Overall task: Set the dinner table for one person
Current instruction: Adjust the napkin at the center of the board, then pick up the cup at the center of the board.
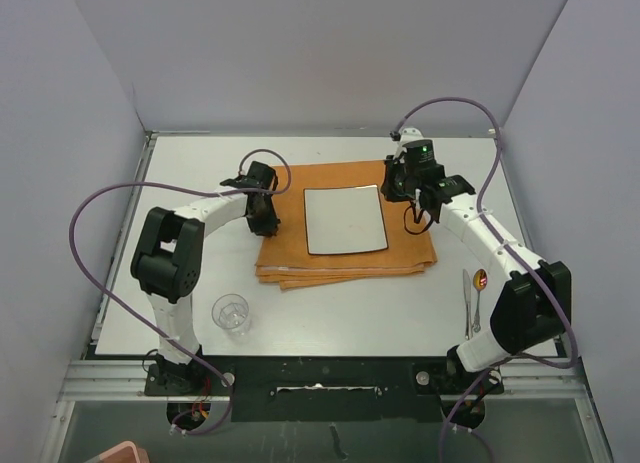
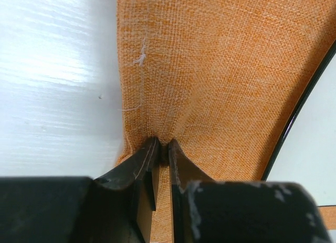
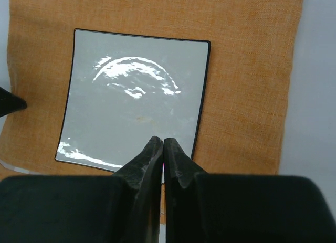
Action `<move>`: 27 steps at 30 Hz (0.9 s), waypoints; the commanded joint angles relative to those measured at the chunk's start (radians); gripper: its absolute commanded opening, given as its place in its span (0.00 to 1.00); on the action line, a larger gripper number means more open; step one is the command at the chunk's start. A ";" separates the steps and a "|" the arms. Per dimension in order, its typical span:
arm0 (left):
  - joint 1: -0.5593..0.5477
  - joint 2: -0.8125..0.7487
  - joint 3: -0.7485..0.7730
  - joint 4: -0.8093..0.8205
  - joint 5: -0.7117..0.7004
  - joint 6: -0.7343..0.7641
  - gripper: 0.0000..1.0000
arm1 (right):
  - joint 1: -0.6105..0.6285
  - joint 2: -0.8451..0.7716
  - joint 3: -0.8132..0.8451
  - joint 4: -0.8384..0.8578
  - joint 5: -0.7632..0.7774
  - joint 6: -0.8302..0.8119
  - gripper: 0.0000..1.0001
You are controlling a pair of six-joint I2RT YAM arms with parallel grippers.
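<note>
The top camera looked down from above and behind me over the whole dinner table (image 1: pixel 330 313); my left wrist camera sat very close above the edge of the orange mat (image 2: pixel 220 70); my right wrist camera, farther off, faced the white plate (image 3: pixel 136 96); all three shared mat and plate.

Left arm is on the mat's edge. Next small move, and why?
Probably a short, low tug away from the plate: the left gripper has its jaws pinched on the orange mat at its puckered left edge, and the plate rests on it, so lifting could tip it.
</note>
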 commanded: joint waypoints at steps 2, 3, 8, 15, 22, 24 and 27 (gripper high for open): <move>0.013 0.040 0.112 -0.113 -0.098 0.126 0.09 | 0.006 0.030 0.055 0.013 0.044 0.021 0.05; 0.012 0.033 0.124 -0.096 -0.075 0.158 0.18 | 0.006 0.032 0.059 0.010 0.046 0.021 0.07; -0.038 -0.053 0.156 0.006 -0.099 0.325 0.42 | 0.006 0.034 0.066 0.000 0.063 0.022 0.21; -0.113 -0.225 0.181 0.025 -0.200 0.449 0.47 | 0.006 0.007 0.045 0.001 0.057 0.022 0.27; -0.167 -0.481 0.042 -0.220 -0.418 0.244 0.46 | 0.006 -0.025 0.031 0.002 0.046 0.027 0.28; -0.172 -0.560 -0.025 -0.296 -0.430 0.160 0.48 | 0.007 -0.032 0.027 0.000 0.039 0.028 0.28; -0.176 -0.682 -0.121 -0.399 -0.442 0.037 0.50 | 0.008 -0.048 0.017 0.009 0.018 0.027 0.29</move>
